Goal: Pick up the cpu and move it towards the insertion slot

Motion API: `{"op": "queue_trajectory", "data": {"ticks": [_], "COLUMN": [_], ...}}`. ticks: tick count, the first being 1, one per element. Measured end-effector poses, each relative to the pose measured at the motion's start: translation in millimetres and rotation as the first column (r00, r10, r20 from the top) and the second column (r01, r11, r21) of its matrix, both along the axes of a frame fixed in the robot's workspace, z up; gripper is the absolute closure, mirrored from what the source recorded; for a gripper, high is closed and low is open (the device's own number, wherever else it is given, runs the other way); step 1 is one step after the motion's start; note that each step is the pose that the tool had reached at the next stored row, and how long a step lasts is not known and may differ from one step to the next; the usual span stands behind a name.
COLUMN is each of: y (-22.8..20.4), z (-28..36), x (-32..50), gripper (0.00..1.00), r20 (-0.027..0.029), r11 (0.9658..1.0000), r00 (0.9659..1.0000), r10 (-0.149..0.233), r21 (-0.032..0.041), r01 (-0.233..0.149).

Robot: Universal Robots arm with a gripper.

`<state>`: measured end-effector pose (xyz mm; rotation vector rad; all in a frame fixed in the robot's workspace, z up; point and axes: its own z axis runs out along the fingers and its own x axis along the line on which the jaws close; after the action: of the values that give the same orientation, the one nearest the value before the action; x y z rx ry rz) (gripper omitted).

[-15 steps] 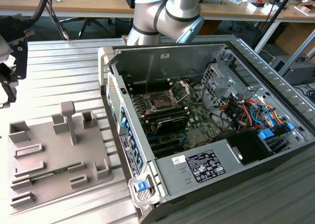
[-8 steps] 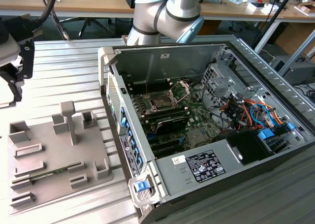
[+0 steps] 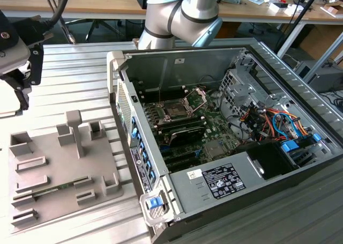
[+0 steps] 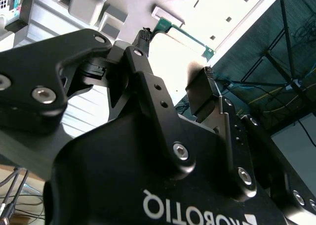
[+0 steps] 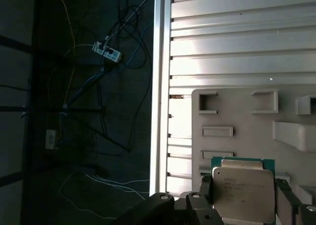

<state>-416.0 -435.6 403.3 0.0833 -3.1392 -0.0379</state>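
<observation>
One cpu (image 5: 244, 190): my fingers (image 4: 200, 96) are pinching it by opposite edges, partly closed, carrying it flat for seating, above the grey tray (image 5: 237, 111), well apart from the insertion slot (image 3: 177, 110).

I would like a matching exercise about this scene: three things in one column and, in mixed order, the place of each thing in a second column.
Things:
1. the cpu
2. the insertion slot
3. the memory stick

Places:
A. lying on the grey holder beside the computer case
B. held in the gripper
C. on the motherboard inside the open computer case

Pairs: 1-B, 2-C, 3-A.
</observation>
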Motion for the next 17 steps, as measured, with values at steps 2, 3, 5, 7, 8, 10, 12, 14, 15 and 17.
{"op": "queue_trajectory", "data": {"ticks": [2,3,5,7,8,10,12,14,15,17], "y": [0.0,0.0,0.0,0.0,0.0,0.0,0.0,0.0,0.0,0.0], "z": [0.0,0.0,0.0,0.0,0.0,0.0,0.0,0.0,0.0,0.0], "x": [1.8,2.5,5.1,6.9,8.5,11.2,12.9,14.8,15.6,17.1], "gripper": [0.45,0.45,0.45,0.45,0.45,0.45,0.45,0.45,0.45,0.45], "r20": [0.0000,-0.0001,-0.0001,0.0000,0.0000,0.0000,0.0000,0.0000,-0.0001,0.0000], "r11": [1.0000,1.0000,1.0000,1.0000,1.0000,1.0000,1.0000,1.0000,1.0000,1.0000], "r00": [1.0000,1.0000,1.0000,1.0000,1.0000,1.0000,1.0000,1.0000,1.0000,1.0000], "r10": [0.000,0.000,0.000,0.000,0.000,0.000,0.000,0.000,0.000,0.000], "r21": [0.0000,0.0000,-0.0001,0.0000,0.0000,0.0000,0.0000,0.0000,0.0000,0.0000], "r01": [0.000,0.000,0.000,0.000,0.000,0.000,0.000,0.000,0.000,0.000]}}
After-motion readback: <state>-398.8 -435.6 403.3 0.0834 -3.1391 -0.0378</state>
